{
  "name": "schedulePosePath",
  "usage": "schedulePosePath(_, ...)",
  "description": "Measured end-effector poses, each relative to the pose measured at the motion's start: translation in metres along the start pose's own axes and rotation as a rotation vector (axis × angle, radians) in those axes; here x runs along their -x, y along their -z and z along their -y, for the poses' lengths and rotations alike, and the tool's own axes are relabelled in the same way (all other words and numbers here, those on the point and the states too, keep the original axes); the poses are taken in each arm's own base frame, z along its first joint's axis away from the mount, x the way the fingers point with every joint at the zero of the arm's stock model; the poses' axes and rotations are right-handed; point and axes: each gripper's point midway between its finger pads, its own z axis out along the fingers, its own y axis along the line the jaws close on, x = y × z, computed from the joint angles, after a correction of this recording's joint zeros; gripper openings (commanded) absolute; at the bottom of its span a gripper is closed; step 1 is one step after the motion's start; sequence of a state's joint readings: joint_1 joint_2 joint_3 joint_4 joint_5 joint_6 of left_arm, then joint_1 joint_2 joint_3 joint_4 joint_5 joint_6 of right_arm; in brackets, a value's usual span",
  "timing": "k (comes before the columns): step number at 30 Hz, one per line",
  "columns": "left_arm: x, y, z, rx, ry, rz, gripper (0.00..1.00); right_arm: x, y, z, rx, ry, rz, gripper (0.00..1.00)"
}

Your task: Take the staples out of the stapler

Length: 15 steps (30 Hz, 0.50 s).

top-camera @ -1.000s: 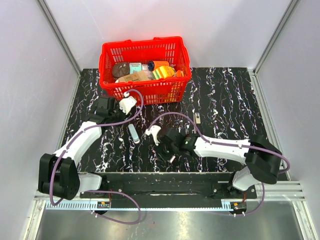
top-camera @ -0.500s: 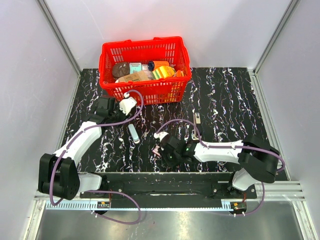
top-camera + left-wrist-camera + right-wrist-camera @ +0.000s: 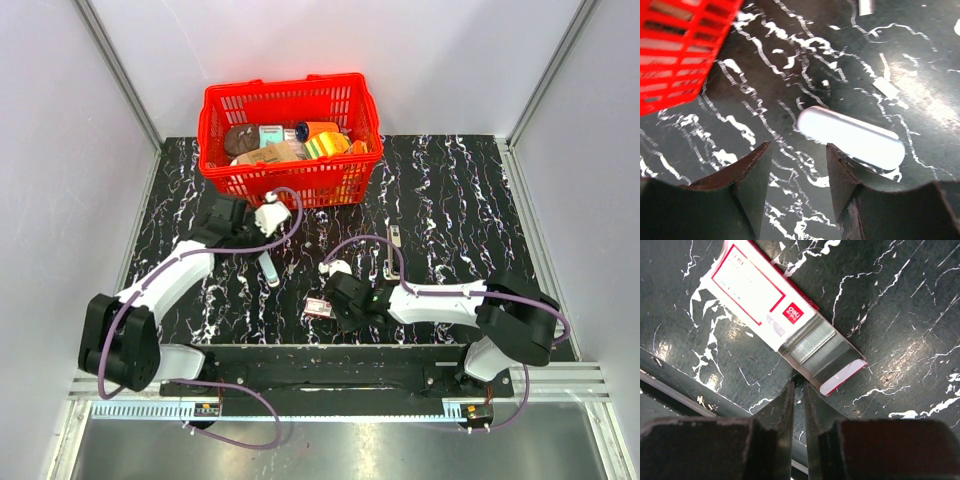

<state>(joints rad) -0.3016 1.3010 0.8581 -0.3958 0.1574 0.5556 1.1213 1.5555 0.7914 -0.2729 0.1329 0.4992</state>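
Low centre of overhead view: right jaws all but closed, empty, tips at a staple box. Just up-right of them, stapler flat on surface, long axis up-down the frame, nearer right arm. Farther left: left jaws apart, empty, over pale bar.
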Motion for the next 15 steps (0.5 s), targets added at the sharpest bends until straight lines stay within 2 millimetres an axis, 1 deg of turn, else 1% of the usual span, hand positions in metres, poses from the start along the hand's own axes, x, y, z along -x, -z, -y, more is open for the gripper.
schedulePosePath(3, 0.004, -0.012, 0.018, -0.051, -0.031, -0.015, 0.52, 0.001, 0.000, 0.003, -0.012, -0.011, 0.002, 0.18)
schedulePosePath(9, 0.007, -0.030, 0.046, -0.129, -0.086, -0.043, 0.53, 0.001, 0.000, 0.001, -0.002, -0.027, 0.000, 0.22)
schedulePosePath(12, 0.011, -0.038, 0.056, -0.160, -0.116, -0.046, 0.53, 0.001, 0.000, -0.006, 0.028, -0.048, -0.002, 0.24)
schedulePosePath(13, 0.012, -0.040, 0.060, -0.174, -0.128, -0.045, 0.56, 0.002, 0.000, -0.008, 0.037, -0.057, 0.000, 0.25)
schedulePosePath(15, 0.015, -0.043, 0.068, -0.206, -0.161, -0.032, 0.58, 0.002, 0.000, -0.012, 0.058, -0.078, 0.005, 0.27)
